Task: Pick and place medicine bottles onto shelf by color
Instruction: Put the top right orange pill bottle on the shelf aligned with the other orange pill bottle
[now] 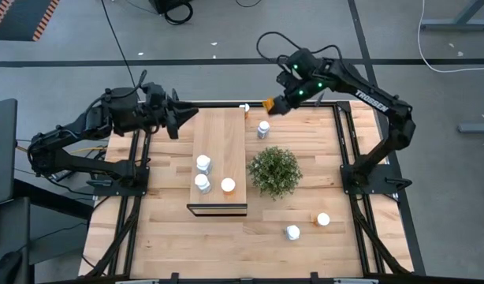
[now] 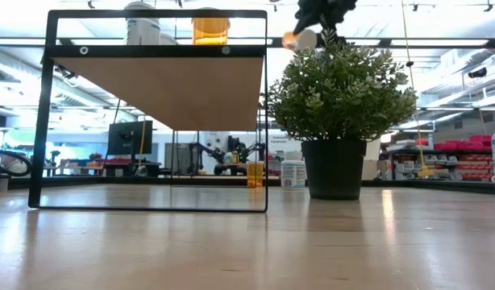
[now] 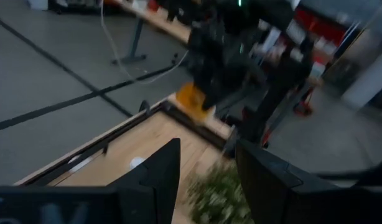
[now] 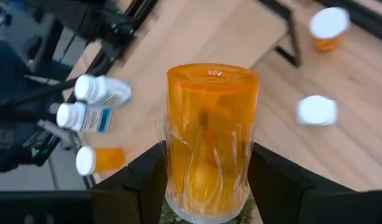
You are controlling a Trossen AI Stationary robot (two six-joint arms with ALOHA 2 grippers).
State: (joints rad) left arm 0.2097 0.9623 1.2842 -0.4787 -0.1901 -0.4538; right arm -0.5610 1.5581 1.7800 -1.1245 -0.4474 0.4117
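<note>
- An orange medicine bottle point(image 4: 211, 140) sits clamped between the dark fingers point(image 4: 144, 180) of the right gripper point(image 1: 273, 103), its orange base facing the wrist camera.
- In the high view, the gripper holds this bottle in the air over the table's far edge, just beyond the far end of the shelf point(image 1: 220, 134).
- In the low view, the held bottle point(image 2: 300, 39) shows lying sideways above the plant point(image 2: 342, 97), white cap pointing right.
- Three bottles stand on the shelf near its front end: two white bottles point(image 1: 203, 163) point(image 1: 202, 183) side by side along the left, and an orange bottle point(image 1: 228, 186) to their right.
- The low view shows a white bottle point(image 2: 141, 22) and the orange one point(image 2: 210, 26) upright on the shelf top.
- On the table, an orange bottle point(image 1: 244, 110) stands just beside the shelf's far right corner, with a white bottle point(image 1: 263, 128) near it.
- Two more stand well apart from the shelf, near the table's front right: an orange bottle point(image 1: 323, 219) and a white bottle point(image 1: 292, 232).
- The left gripper point(image 1: 187, 115) hovers at the shelf's far left corner, fingers point(image 3: 157, 177) spread apart and holding nothing.
- The wooden table point(image 1: 171, 237) carries the shelf, the plant and the loose bottles.
</note>
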